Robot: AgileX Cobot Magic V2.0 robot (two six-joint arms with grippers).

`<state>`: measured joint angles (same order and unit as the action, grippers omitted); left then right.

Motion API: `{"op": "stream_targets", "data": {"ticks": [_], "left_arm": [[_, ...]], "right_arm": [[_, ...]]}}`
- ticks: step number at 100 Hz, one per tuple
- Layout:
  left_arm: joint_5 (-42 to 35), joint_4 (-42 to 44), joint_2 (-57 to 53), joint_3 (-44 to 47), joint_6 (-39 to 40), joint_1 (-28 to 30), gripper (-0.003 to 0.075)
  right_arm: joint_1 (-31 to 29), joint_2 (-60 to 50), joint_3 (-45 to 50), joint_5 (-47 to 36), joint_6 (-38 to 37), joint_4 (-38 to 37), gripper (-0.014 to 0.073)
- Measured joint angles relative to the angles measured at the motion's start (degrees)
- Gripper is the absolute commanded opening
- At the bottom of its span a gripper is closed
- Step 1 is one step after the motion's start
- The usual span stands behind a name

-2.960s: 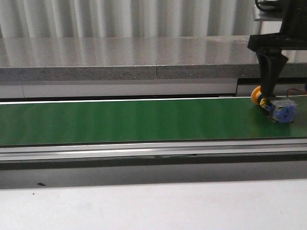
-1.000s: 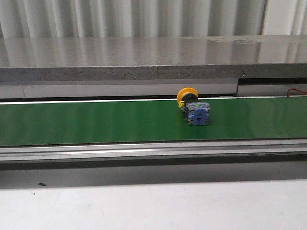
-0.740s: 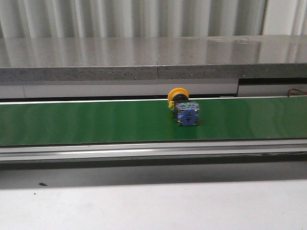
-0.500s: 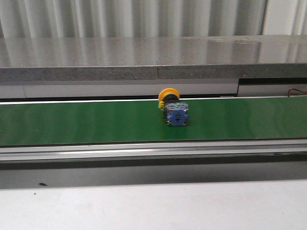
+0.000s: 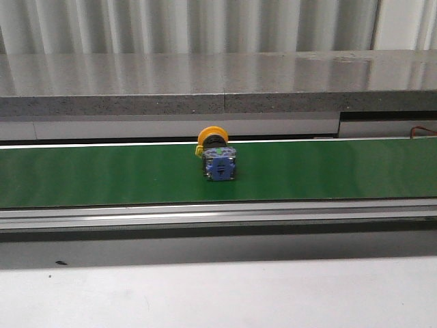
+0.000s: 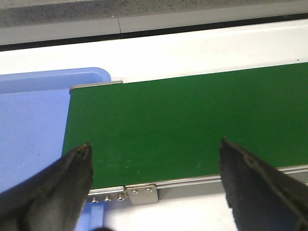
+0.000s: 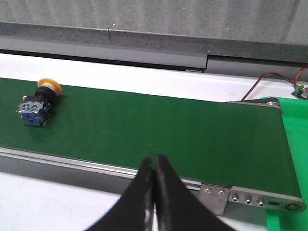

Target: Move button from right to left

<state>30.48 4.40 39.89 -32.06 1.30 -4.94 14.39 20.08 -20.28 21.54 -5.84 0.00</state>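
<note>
1. Now the button (image 5: 218, 158) lies on its side near the middle of the green belt (image 5: 102, 174), yellow cap toward the far edge and the blue-grey block toward the camera; nothing touches it.
2. The right gripper (image 7: 154, 192) hangs over the right end of the belt with its fingers pressed together and nothing between them; the button (image 7: 37, 102) sits well apart from it, further along the belt.
3. The left gripper (image 6: 156, 180) waits over the left end of the belt, its fingers spread wide and holding nothing, with a pale blue tray (image 6: 29, 120) just beside that end.
4. As a judgement, the task is about half done: the button is on the belt and free of the right arm, but it is not yet at the left end.
5. What is left is probably a pick-up by the left arm, though the left wrist view shows no button within reach.
</note>
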Motion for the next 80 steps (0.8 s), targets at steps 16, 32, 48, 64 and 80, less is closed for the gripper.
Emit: {"op": "stream_targets", "data": {"ticks": [16, 32, 48, 64, 80], "left_arm": [[-0.7, -1.1, 4.2, -0.6, 0.0, 0.0, 0.0573], [4.3, -5.3, 8.5, -5.9, 0.0, 0.0, 0.0573], [11.7, -12.7, 15.1, -14.4, -1.3, -0.5, 0.0573], [17.6, -20.5, 23.2, -21.9, -2.4, -4.4, 0.0565], [21.4, -23.9, 32.3, -29.2, -1.3, -8.5, 0.0564]], "right_arm": [[0.0, 0.0, 0.0, 0.0, 0.0, 0.0, -0.0068], [0.0, 0.0, 0.0, 0.0, 0.0, 0.0, -0.0068], [0.0, 0.0, 0.0, 0.0, 0.0, 0.0, -0.0068], [0.0, 0.0, 0.0, 0.0, 0.0, 0.0, -0.0068], [0.0, 0.0, 0.0, 0.0, 0.0, 0.0, -0.0068]]}}
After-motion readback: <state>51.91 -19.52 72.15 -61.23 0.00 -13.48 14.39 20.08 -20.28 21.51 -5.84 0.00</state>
